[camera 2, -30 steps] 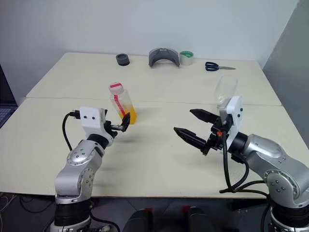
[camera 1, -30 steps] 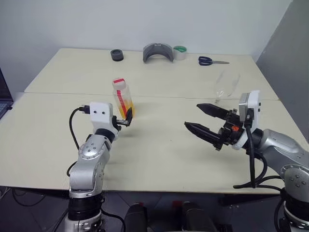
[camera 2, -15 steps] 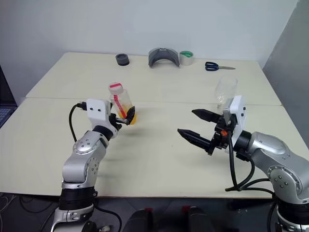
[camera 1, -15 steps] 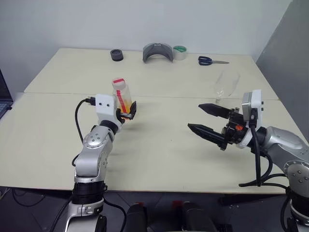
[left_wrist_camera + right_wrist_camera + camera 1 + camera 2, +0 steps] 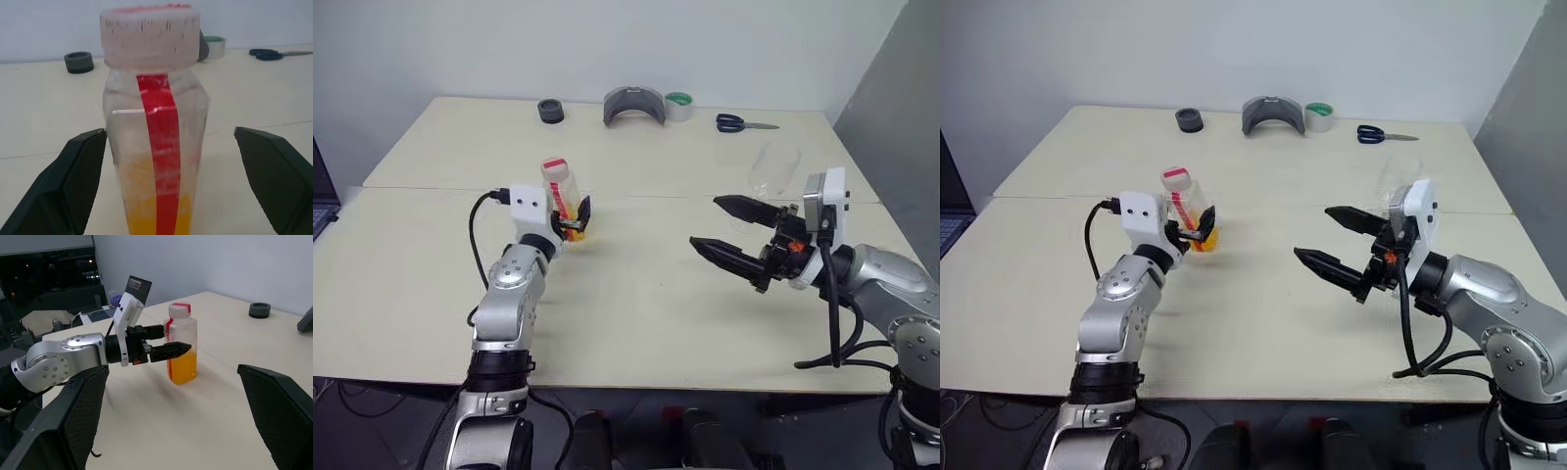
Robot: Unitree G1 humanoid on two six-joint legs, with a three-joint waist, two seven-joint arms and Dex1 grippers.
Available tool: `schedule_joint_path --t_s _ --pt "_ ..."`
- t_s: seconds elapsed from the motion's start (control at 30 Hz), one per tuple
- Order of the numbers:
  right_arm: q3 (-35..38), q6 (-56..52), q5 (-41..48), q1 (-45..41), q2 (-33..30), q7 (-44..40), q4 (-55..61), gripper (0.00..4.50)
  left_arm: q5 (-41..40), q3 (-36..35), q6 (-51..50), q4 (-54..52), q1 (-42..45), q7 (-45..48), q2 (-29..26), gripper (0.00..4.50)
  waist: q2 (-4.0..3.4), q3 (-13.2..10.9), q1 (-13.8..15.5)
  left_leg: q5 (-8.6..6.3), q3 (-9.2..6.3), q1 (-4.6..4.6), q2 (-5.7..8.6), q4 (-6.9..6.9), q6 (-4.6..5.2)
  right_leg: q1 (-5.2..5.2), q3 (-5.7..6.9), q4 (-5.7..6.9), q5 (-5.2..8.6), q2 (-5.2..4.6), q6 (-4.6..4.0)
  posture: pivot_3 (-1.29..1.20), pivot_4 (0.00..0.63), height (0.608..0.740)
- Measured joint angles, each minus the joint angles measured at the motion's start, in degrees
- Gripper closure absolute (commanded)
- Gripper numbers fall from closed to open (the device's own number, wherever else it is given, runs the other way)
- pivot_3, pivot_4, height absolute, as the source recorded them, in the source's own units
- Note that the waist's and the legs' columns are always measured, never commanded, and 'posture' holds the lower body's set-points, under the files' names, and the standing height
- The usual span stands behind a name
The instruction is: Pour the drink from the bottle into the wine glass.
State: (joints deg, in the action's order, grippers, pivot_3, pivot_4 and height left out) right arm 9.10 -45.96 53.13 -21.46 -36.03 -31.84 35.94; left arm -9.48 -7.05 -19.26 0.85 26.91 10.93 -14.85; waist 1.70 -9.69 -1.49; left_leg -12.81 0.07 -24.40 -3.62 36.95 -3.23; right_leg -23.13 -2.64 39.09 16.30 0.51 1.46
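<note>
A: Which step is being done?

B: The bottle (image 5: 562, 192) is being reached for. It is seen left of the middle of the frame, standing upright on the table (image 5: 636, 294). The drink (image 5: 1202, 238) is seen only in its bottom part, and the white cap (image 5: 149, 33) is on.

A: Is the bottle held?

B: Not yet, it seems. The left gripper (image 5: 576, 217) is placed around the bottle with its fingers wide apart. In the left wrist view one finger (image 5: 73, 183) is seen on each side, and a gap is left on both sides.

A: And the other side?

B: The right gripper (image 5: 722, 229) is held up in the right half of the frame, fingers spread wide, with nothing in it. The wine glass (image 5: 773, 169) is seen just behind it, toward the upper right, well apart from the bottle.

A: What is needed next?

B: The left fingers should probably be closed on the bottle. The cap will likely have to be taken off before anything can be poured.
</note>
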Motion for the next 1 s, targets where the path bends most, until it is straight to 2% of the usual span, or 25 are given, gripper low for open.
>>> schedule_joint_path --t_s 0.57,0.9,1.0 --pt "-0.1 -0.9 0.2 0.1 -0.5 2.8 1.1 0.01 2.1 0.2 12.6 19.7 9.7 4.1 -1.3 0.00 0.00 0.0 0.0 0.00 0.01 -0.01 0.00 0.00 0.00 0.00 0.01 0.00 0.00 0.00 0.00 0.00 0.150 0.740" --pt "0.4 -0.9 0.8 0.6 -0.5 4.5 1.6 0.01 2.9 0.2 15.0 22.6 10.4 4.9 -1.4 0.00 0.00 0.0 0.0 0.00 0.01 -0.02 0.00 -0.01 0.00 -0.01 0.01 0.00 0.00 0.00 0.00 0.00 0.150 0.740" --pt "0.4 -0.9 1.0 0.6 -0.5 4.6 1.6 0.00 2.8 0.2 15.1 22.6 10.4 4.9 -1.3 0.62 0.00 0.0 0.0 0.00 0.01 -0.02 0.00 -0.01 0.00 -0.01 0.01 0.00 -0.01 0.00 0.00 0.00 0.150 0.740"
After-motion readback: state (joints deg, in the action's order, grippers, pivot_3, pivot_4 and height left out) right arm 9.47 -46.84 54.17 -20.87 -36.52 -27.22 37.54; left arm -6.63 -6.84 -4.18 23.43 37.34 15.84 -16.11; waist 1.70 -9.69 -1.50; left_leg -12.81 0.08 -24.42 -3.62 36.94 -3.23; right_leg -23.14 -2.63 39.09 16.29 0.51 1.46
